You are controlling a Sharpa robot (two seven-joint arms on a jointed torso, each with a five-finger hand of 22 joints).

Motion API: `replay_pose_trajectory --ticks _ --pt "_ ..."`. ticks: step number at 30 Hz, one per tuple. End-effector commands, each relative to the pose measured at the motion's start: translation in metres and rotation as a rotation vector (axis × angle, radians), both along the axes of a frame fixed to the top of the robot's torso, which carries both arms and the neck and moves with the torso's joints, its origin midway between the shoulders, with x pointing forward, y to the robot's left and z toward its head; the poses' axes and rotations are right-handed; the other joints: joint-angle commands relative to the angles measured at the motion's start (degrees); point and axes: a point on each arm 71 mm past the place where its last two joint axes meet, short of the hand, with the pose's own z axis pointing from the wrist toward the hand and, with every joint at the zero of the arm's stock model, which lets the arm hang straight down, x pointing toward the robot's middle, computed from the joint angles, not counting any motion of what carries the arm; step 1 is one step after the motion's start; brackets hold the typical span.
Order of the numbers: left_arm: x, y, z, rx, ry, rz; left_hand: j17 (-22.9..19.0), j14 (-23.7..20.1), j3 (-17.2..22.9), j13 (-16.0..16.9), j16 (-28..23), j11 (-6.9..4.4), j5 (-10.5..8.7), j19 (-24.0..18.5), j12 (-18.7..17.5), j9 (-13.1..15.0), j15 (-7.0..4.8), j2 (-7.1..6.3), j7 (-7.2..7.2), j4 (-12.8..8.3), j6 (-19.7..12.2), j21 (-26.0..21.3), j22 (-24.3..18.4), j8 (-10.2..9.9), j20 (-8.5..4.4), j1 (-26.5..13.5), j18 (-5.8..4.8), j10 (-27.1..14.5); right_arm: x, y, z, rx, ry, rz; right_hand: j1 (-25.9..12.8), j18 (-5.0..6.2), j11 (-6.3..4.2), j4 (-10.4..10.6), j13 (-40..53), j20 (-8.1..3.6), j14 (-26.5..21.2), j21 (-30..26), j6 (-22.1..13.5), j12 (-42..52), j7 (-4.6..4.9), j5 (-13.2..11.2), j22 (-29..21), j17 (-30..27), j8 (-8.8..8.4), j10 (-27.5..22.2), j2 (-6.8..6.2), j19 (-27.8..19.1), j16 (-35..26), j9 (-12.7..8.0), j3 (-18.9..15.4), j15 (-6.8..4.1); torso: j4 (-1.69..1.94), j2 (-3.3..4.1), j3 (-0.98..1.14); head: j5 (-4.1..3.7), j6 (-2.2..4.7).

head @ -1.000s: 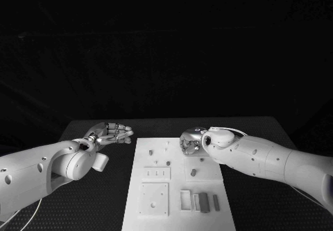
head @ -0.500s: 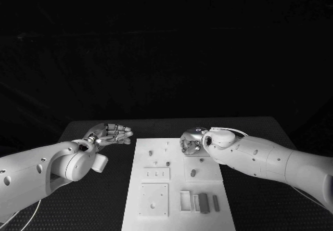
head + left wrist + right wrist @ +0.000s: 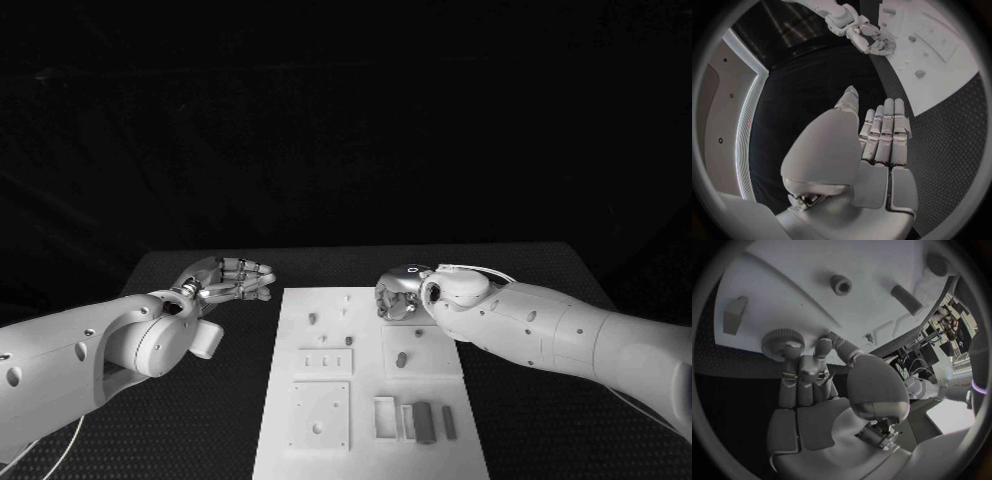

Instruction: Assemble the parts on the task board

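The white task board [image 3: 368,385] lies in the middle of the black table. My right hand [image 3: 400,296] is curled over the board's far right part. In the right wrist view its fingertips [image 3: 789,349] touch a round ridged part [image 3: 776,341] on the board; I cannot tell whether they grip it. Near it lie a short round peg [image 3: 841,285], an oblong part [image 3: 906,299] and a small block [image 3: 734,315]. My left hand [image 3: 228,277] floats palm sideways over the table left of the board, fingers extended and holding nothing [image 3: 879,132].
Small pegs [image 3: 313,317] [image 3: 401,357] stand on the board's middle. Two square plates [image 3: 326,359] [image 3: 319,412] sit on its left half. Upright blocks [image 3: 423,421] and a frame [image 3: 385,415] are at the near right. Black table [image 3: 202,420] flanks the board.
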Motion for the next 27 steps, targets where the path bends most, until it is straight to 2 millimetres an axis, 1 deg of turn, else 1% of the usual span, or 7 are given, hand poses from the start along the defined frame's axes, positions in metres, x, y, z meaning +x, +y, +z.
replay_pose_trajectory --ticks 1,4,8,9,16,21,27 --pt "0.000 -0.002 0.001 -0.012 -0.001 -0.015 0.1 0.4 -0.2 -0.1 -0.2 0.20 -0.27 0.3 -0.3 -0.1 0.03 -0.01 0.62 0.0 -0.4 -0.2 -0.1 -0.4 -0.08 -0.6 -0.31 -0.1 -0.006 0.000 -0.012 -0.042 0.054 0.011 -0.2 0.89 -0.64 0.0 0.1 -0.02 0.1 0.4 1.4 0.4 -0.26 0.3 1.3 0.1 0.67 0.1 0.97 -0.2 0.5 0.4 0.1 -0.63 -0.01 0.03 0.01 -0.04 0.03" --pt "0.000 -0.002 0.001 -0.012 -0.001 -0.015 0.1 0.4 -0.2 -0.1 -0.2 0.19 -0.27 0.3 -0.3 -0.1 0.03 0.00 0.62 0.0 -0.4 -0.2 -0.1 -0.4 -0.08 -0.6 -0.30 -0.1 -0.006 0.000 -0.013 -0.041 0.052 0.007 -0.3 0.89 -1.02 0.0 0.2 -0.04 0.1 0.7 2.9 0.4 -0.68 0.3 1.3 0.1 1.56 0.2 1.50 -0.3 0.7 1.1 0.0 -0.97 0.02 0.04 0.01 -0.08 -0.02" --pt "0.000 -0.002 0.001 -0.012 0.000 -0.015 0.1 0.4 -0.2 -0.1 -0.3 0.18 -0.27 0.3 -0.3 -0.1 0.03 0.01 0.61 0.0 -0.4 -0.2 -0.1 -0.4 -0.08 -0.6 -0.30 -0.1 -0.006 -0.001 -0.012 -0.037 0.042 0.003 0.0 0.89 -1.64 -0.1 0.4 -0.21 0.2 1.1 4.9 0.5 -1.34 0.3 1.3 0.1 2.91 0.5 2.91 -0.2 1.0 2.4 0.2 -1.53 0.05 0.05 -0.01 -0.10 -0.03" --pt "0.000 -0.002 0.001 -0.011 0.000 -0.015 0.1 0.4 -0.2 -0.1 -0.3 0.18 -0.27 0.3 -0.3 -0.1 0.03 0.01 0.61 0.0 -0.4 -0.2 -0.1 -0.4 -0.08 -0.6 -0.30 -0.1 -0.006 0.000 -0.012 -0.034 0.040 0.002 0.0 0.89 -1.68 -0.1 0.4 -0.23 0.2 1.1 4.9 0.5 -1.38 0.3 1.3 0.1 2.99 0.6 2.97 -0.2 1.1 2.5 0.2 -1.58 0.05 0.06 -0.01 -0.10 -0.04" --pt "0.000 -0.002 0.001 -0.012 0.001 -0.017 0.1 0.5 -0.2 -0.1 -0.3 0.18 -0.27 0.3 -0.3 -0.1 0.03 0.01 0.61 0.0 -0.4 -0.3 -0.1 -0.4 -0.08 -0.6 -0.30 -0.1 -0.005 0.001 -0.009 -0.011 -0.014 -0.026 -0.3 0.89 -1.89 0.0 0.5 -0.35 0.4 1.4 5.2 0.5 -1.59 0.3 1.2 0.1 3.44 0.9 2.86 -0.1 1.4 3.5 0.0 -1.78 0.01 0.07 -0.02 -0.13 0.09" --pt "-0.001 -0.002 0.001 -0.011 0.001 -0.015 0.2 0.5 -0.2 -0.1 -0.3 0.17 -0.27 0.3 -0.3 -0.1 0.03 0.01 0.60 0.0 -0.4 -0.3 -0.1 -0.4 -0.08 -0.6 -0.30 -0.1 -0.005 0.003 -0.003 0.023 -0.063 -0.055 -2.7 0.89 -2.11 0.6 0.6 -0.31 0.7 1.8 5.1 0.5 -1.83 0.3 1.2 0.0 3.46 1.3 2.25 0.2 1.7 4.3 -0.6 -1.99 0.01 0.08 -0.04 -0.14 0.27" --pt "0.000 -0.002 0.001 -0.011 0.002 -0.014 0.2 0.5 -0.1 -0.1 -0.3 0.16 -0.27 0.3 -0.3 -0.1 0.02 0.02 0.60 0.0 -0.4 -0.3 -0.1 -0.4 -0.09 -0.6 -0.30 -0.1 -0.006 0.010 0.006 0.054 -0.135 -0.073 -2.9 0.89 -2.19 0.4 0.6 -0.42 0.8 1.8 5.1 0.5 -1.90 0.4 1.2 0.0 3.46 1.4 1.99 0.4 1.8 4.5 -0.4 -2.07 0.07 0.10 -0.03 -0.16 0.48"
